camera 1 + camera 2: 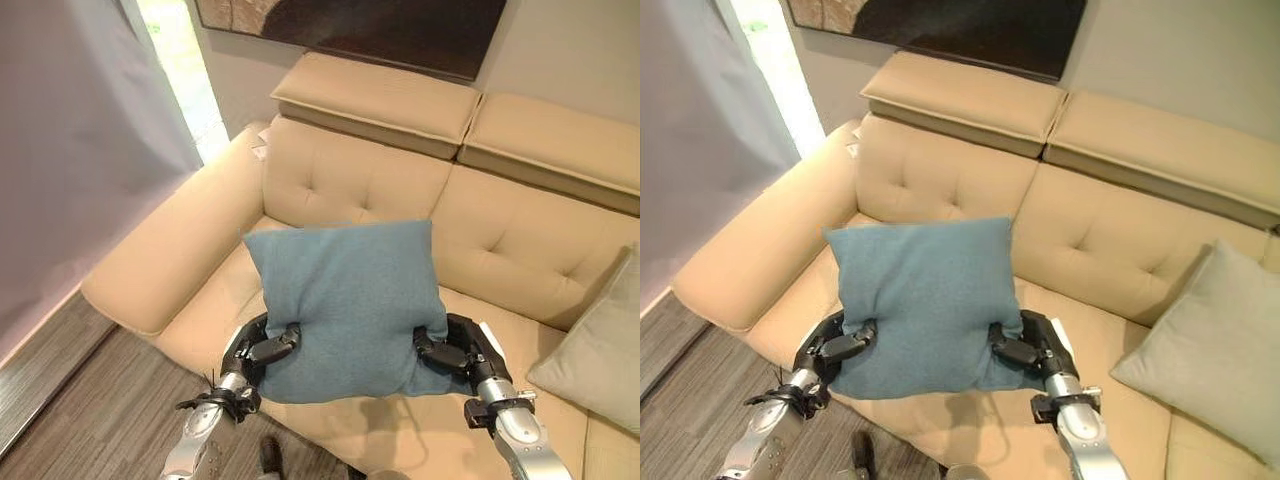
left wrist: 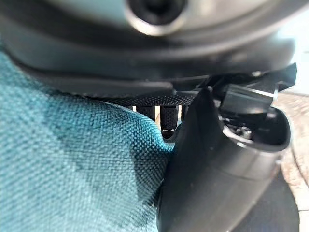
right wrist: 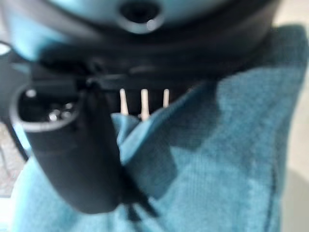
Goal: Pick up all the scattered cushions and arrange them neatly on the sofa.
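A teal blue cushion (image 1: 350,300) is held upright above the front of the beige sofa (image 1: 360,180) seat. My left hand (image 1: 262,350) pinches its lower left edge, thumb on the front face. My right hand (image 1: 452,352) pinches its lower right edge the same way. In the left wrist view the teal fabric (image 2: 72,169) lies against the thumb (image 2: 217,164). The right wrist view shows the cloth (image 3: 212,159) squeezed by that hand's thumb (image 3: 72,154). A pale grey cushion (image 1: 1215,350) leans on the sofa seat at the right.
The sofa's left armrest (image 1: 170,250) is broad and rounded. A grey curtain (image 1: 70,130) hangs at the left beside a bright window. Wood floor (image 1: 90,400) lies in front of the sofa. A dark picture (image 1: 380,25) hangs on the wall behind.
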